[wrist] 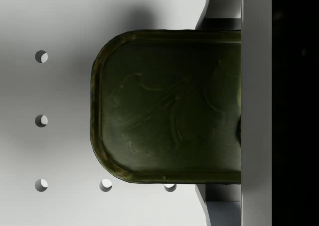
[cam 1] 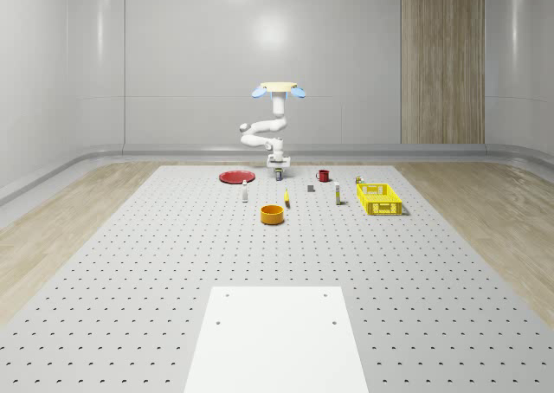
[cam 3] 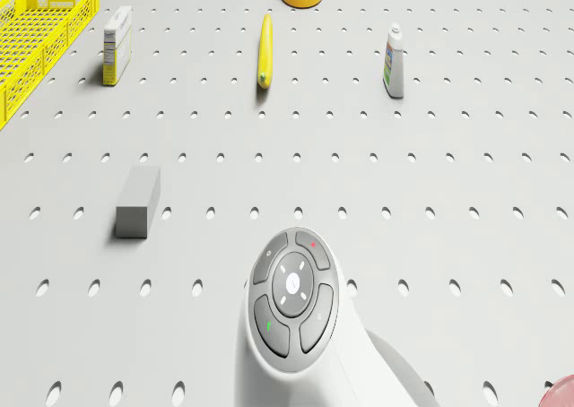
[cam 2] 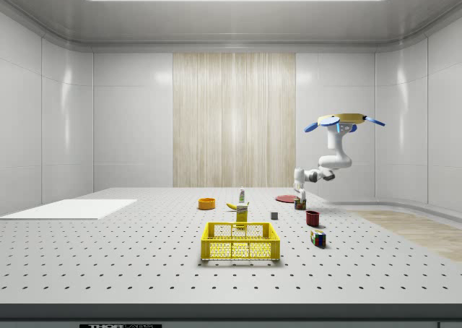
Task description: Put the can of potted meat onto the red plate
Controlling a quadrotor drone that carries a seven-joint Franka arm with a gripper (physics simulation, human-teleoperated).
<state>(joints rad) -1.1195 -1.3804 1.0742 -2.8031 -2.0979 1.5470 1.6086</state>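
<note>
A: What is seen in the whole-scene view?

B: The drone [cam 1: 278, 88] is seen hovering at the far end of the pegboard floor [cam 1: 173, 263], with the arm [cam 1: 262, 132] folded beneath it. The gripper [cam 1: 279, 170] is held low, just above the floor, with the can [cam 1: 279, 175] at its tip. The red plate [cam 1: 235, 177] lies nearby, toward that view's left, apart from the can. A red mug [cam 1: 323, 176] is on the other side.

A: And the side view?

B: The can [cam 2: 299, 203] is seen under the gripper [cam 2: 299, 196], in front of the plate [cam 2: 286, 198]. Whether it is lifted or resting cannot be told.

A: The drone view?

B: The arm's wrist [cam 3: 291, 301] is seen from above; the can is hidden beneath it. A grey block [cam 3: 137, 201], a banana [cam 3: 265, 50] and a bottle [cam 3: 394, 61] are laid out beyond, details not given elsewhere.

A: And the wrist view?

B: The can [wrist: 169, 106] is shown close: a dark olive top with rounded corners, a raised rim and an embossed figure. It is clamped between two fingers [wrist: 223, 7], one at each long side.
</note>
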